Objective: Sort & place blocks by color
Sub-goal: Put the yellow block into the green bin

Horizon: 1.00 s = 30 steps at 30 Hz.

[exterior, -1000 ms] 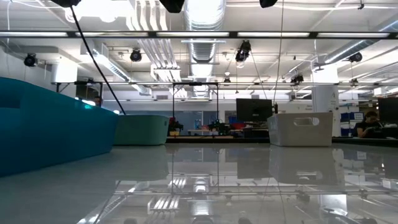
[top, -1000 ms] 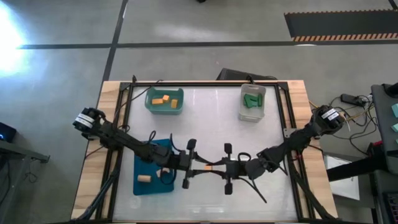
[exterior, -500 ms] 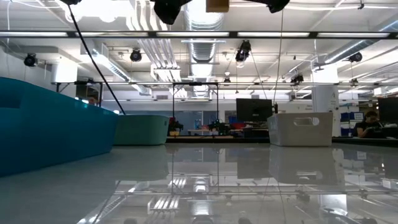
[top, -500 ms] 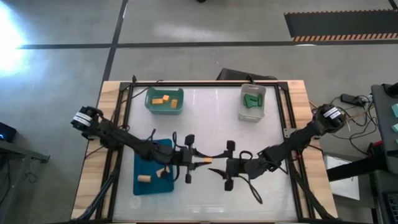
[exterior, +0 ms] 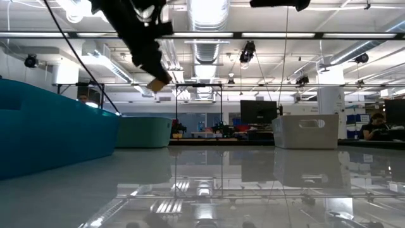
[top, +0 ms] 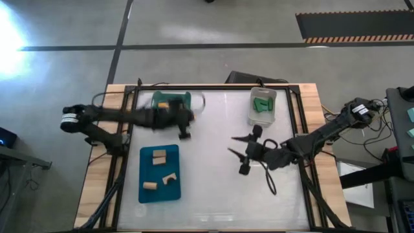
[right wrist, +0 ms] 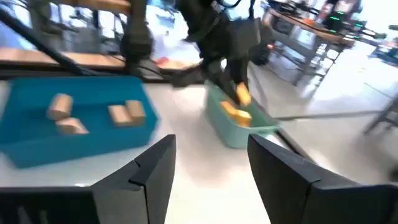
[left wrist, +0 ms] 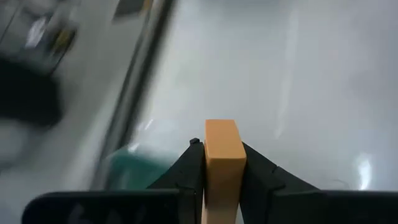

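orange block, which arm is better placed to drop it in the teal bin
Left. The left hand is shut on the orange block and is nearing the teal bin, which holds orange blocks. The right hand is open and empty, out on the table away from that bin.

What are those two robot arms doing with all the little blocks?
They are sorting blocks by color. The left gripper holds an orange block in its jaws, on its way to the teal bin, which already has orange blocks inside. The right gripper is moving, right of the middle of the table, jaws open and empty. Green blocks sit in the clear bin, and tan blocks lie on the blue tray.
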### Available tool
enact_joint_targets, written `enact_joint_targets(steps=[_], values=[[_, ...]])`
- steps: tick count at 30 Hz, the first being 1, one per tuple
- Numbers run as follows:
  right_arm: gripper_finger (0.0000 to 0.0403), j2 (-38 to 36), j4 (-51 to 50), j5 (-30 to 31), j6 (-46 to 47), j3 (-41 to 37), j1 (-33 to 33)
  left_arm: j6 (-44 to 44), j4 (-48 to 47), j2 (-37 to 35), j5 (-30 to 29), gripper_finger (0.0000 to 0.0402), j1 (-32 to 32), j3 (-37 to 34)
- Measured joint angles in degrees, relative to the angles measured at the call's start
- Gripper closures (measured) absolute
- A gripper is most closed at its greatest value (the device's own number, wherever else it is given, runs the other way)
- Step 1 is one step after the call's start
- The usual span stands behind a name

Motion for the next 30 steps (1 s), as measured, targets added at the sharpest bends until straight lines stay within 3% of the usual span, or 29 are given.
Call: enact_joint_targets(steps=[3,7,11,14,19,22,26,30], values=[[0.0218,-1.4,-1.5,0.0,-1.8,0.0,-3.4,7.0,-9.7,0.1,3.4,0.0357,12.2,4.3],[0.0227,-2.8,-3.9,0.0,-4.0,0.0,-9.4,15.0,-12.7,2.0,15.3,0.0357,27.5,7.1],[0.0236,-3.3,-5.6,-0.5,-6.4,0.0,-16.5,16.5,-12.9,4.7,20.9,0.0357,35.9,7.2],[0.0244,-3.4,-5.7,-4.6,-7.6,0.0,-23.0,17.7,-12.8,6.2,21.9,0.0357,37.4,7.0],[0.0259,-3.0,-5.6,-20.1,-5.9,0.0,-35.3,17.6,-16.0,9.5,21.7,0.0357,37.5,6.9],[0.0266,-2.9,-5.9,-26.3,-2.5,0.0,-40.8,16.8,-19.9,11.0,19.1,0.0357,37.5,6.9],[0.0271,-2.9,-6.0,-30.5,-0.8,0.0,-44.0,15.7,-20.6,11.2,17.7,0.0351,37.5,6.9],[0.0267,-2.9,-5.9,-30.5,-1.8,0.0,-44.2,15.8,-20.7,11.2,16.7,0.0296,37.4,6.9]])
